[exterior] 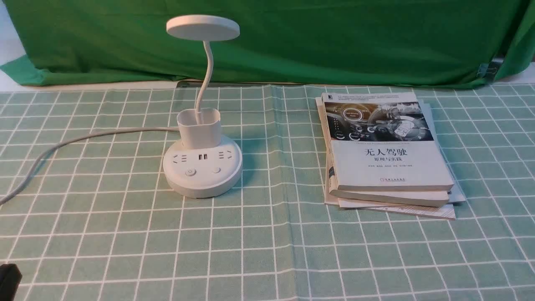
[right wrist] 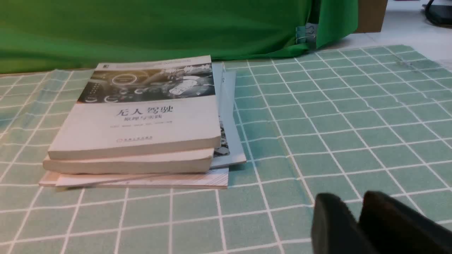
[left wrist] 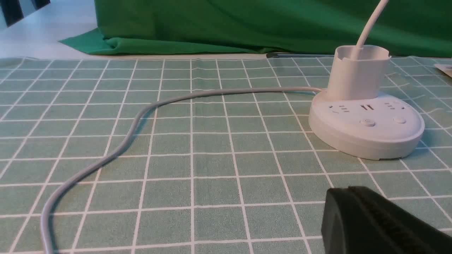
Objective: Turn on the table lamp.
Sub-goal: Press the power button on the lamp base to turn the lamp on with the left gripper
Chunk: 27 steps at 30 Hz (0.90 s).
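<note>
The white table lamp (exterior: 202, 167) stands left of centre on the checked cloth, its disc head (exterior: 202, 27) up on a thin bent neck above the cup holder (exterior: 199, 127). The round base carries sockets and two buttons (exterior: 190, 172). In the left wrist view the lamp base (left wrist: 367, 130) lies ahead of my left gripper (left wrist: 348, 192), well apart from it. That gripper is shut with nothing in it; only its dark corner (exterior: 7, 278) shows in the front view. My right gripper (right wrist: 355, 201) is slightly open and empty, short of the books and far from the lamp.
A stack of books (exterior: 388, 154) lies to the right of the lamp, also seen as the book stack (right wrist: 137, 123). The lamp's grey cord (exterior: 83, 138) runs leftward across the cloth and off the left side. Green cloth (exterior: 292, 42) hangs behind.
</note>
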Each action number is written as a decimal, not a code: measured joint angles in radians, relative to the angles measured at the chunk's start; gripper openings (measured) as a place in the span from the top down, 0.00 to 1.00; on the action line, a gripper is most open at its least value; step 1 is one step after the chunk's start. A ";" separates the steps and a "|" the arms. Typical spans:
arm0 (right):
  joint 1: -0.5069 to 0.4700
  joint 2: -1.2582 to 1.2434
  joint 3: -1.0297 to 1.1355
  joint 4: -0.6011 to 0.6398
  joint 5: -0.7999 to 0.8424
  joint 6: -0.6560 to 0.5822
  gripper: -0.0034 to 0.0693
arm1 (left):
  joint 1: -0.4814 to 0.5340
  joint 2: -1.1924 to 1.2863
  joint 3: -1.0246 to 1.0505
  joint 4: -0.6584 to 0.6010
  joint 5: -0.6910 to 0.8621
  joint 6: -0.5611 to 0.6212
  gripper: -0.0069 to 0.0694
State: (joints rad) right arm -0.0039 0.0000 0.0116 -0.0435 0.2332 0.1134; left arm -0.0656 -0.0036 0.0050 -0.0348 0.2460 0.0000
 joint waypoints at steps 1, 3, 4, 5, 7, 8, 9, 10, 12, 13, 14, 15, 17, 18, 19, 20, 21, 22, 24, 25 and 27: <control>0.000 0.000 0.000 0.000 0.000 0.000 0.69 | 0.000 0.000 0.000 0.000 0.000 0.000 0.90; 0.000 0.000 0.000 0.000 0.000 0.000 0.68 | 0.000 0.000 0.000 0.000 0.000 0.000 0.90; 0.000 0.000 0.000 0.000 0.000 0.000 0.68 | 0.000 0.000 0.000 0.000 0.000 0.000 0.90; 0.000 0.000 0.000 0.000 0.000 0.000 0.67 | 0.000 0.000 0.000 0.000 0.000 0.000 0.90; 0.000 0.000 0.000 0.000 0.000 0.000 0.67 | 0.000 0.000 0.000 0.000 0.000 0.000 0.90; 0.000 0.000 0.000 0.000 0.000 0.000 0.66 | 0.000 0.000 0.000 0.000 0.000 0.000 0.90; 0.000 0.000 0.000 0.000 0.000 0.000 0.65 | 0.000 0.000 0.000 0.000 0.000 0.000 0.90; 0.000 0.000 0.000 0.000 0.000 0.000 0.65 | 0.000 0.000 0.000 0.000 0.000 0.000 0.90; 0.000 0.000 0.000 0.000 0.000 0.000 0.64 | 0.000 0.000 0.000 0.000 0.000 0.000 0.90; 0.000 0.000 0.000 0.000 0.000 0.000 0.63 | 0.000 0.000 0.000 0.000 0.000 0.000 0.90; 0.000 0.000 0.000 0.000 0.000 0.000 0.63 | 0.000 0.000 0.000 0.000 0.000 0.000 0.90; 0.000 0.000 0.000 0.000 0.000 0.000 0.63 | 0.000 0.000 0.000 0.000 0.000 0.000 0.90; 0.000 0.000 0.000 0.000 0.000 0.000 0.63 | 0.000 0.000 0.000 0.000 0.000 0.000 0.90; 0.000 0.000 0.000 0.000 0.000 0.000 0.63 | 0.000 0.000 0.000 0.000 0.000 0.000 0.90; 0.000 0.000 0.000 0.000 0.000 0.000 0.63 | 0.000 0.000 0.000 0.000 0.000 0.000 0.90; 0.000 0.000 0.000 0.000 0.000 0.000 0.63 | 0.000 0.000 0.000 0.000 0.000 0.000 0.90; 0.000 0.000 0.000 0.000 0.000 0.000 0.63 | 0.000 0.000 0.000 0.000 0.000 0.000 0.90; 0.000 0.000 0.000 0.000 0.000 0.000 0.63 | 0.000 0.000 0.000 0.000 0.000 0.000 0.90; 0.000 0.000 0.000 0.000 0.000 0.000 0.63 | 0.000 0.000 0.000 0.000 0.000 0.000 0.90; 0.000 0.000 0.000 0.000 0.000 0.000 0.63 | 0.000 0.000 0.000 0.000 0.000 0.000 0.90; 0.000 0.000 0.000 0.000 0.000 0.000 0.63 | 0.000 0.000 0.000 0.000 0.000 0.000 0.90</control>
State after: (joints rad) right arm -0.0039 0.0000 0.0116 -0.0435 0.2332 0.1134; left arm -0.0656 -0.0036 0.0050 -0.0348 0.2460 0.0000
